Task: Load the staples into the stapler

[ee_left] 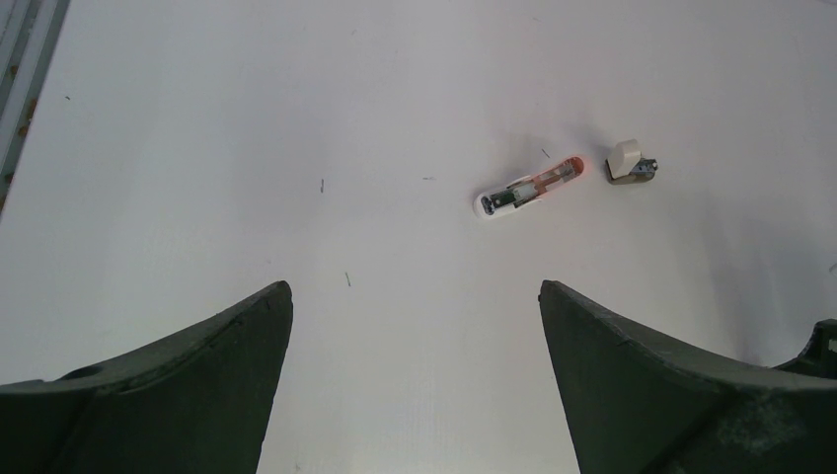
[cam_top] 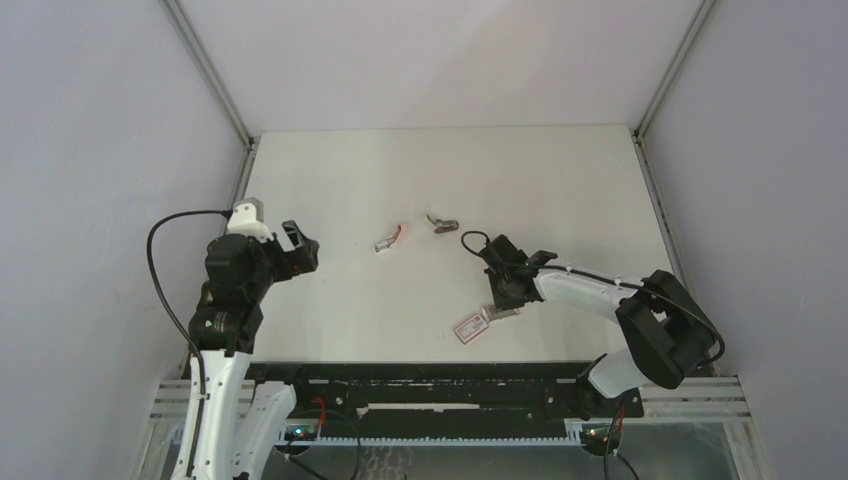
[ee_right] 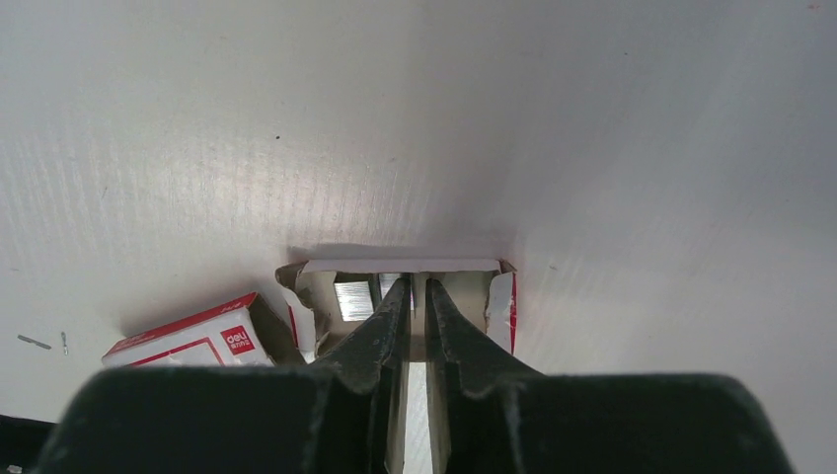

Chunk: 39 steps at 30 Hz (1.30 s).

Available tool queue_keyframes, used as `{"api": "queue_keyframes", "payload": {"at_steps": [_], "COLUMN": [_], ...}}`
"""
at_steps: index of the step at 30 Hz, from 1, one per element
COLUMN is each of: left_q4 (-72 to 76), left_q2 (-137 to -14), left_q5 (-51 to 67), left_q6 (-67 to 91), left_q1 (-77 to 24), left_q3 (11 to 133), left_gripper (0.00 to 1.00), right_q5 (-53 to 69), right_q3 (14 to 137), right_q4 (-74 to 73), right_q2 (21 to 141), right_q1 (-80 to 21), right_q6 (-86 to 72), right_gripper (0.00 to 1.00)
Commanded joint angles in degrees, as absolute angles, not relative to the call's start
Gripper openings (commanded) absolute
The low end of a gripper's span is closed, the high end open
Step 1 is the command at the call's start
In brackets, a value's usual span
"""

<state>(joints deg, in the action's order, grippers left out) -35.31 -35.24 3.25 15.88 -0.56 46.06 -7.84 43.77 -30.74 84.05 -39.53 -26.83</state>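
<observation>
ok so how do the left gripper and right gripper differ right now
The left gripper has its jaws wide apart, while the right gripper has them almost shut. The left gripper hangs above the table holding nothing, but the right gripper's fingertips dip into the open tray beside the staples. Both have dark, tapered fingers.

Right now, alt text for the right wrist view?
Right gripper, jaws nearly closed, reaches into an open cardboard tray holding silvery staples; whether it pinches any is unclear. A white sleeve with a red label lies left of the tray on the table.
</observation>
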Motion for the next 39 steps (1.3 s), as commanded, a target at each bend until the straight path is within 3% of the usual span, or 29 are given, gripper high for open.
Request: {"api": "queue_keyframes", "payload": {"at_steps": [1,5,24,27,31,39], "left_q4": [-34.1,-34.0,-34.0,-34.1,-34.0,-34.1], "left_q2": [-35.3,-35.2,-35.2,-35.2,-35.2,-35.2], "left_q5": [3.7,3.7,3.7,3.8,3.7,3.7], "left_q6": [14.9,14.9,14.9,14.9,14.9,14.9], "left_q1": [-0.1,-0.1,-0.1,-0.1,-0.1,-0.1], "left_q3": [45.1,45.1,45.1,45.2,45.2,45.1], "left_gripper": [0.99,0.99,0.99,0.99,0.99,0.99], "right_q5": [-7.5,-7.8,-10.6,-9.6,-7.4,-6.3], "right_q3": [43.9,43.9,43.7,43.7,43.7,44.8], "right_q4": [-28.7,-28.8,-32.1,-32.1,-31.1,-28.6], "right_q2": [85.0,84.8,81.7,80.0,77.2,80.1], "right_q1": [-39.9,-39.9,-38.1,-38.3,-39.6,-42.9], "right_q6": [-26.6,-26.8,-25.6,-25.8,-26.3,-27.1], "right_gripper": [0.08,0.00,0.00,0.12,0.22,0.26]}}
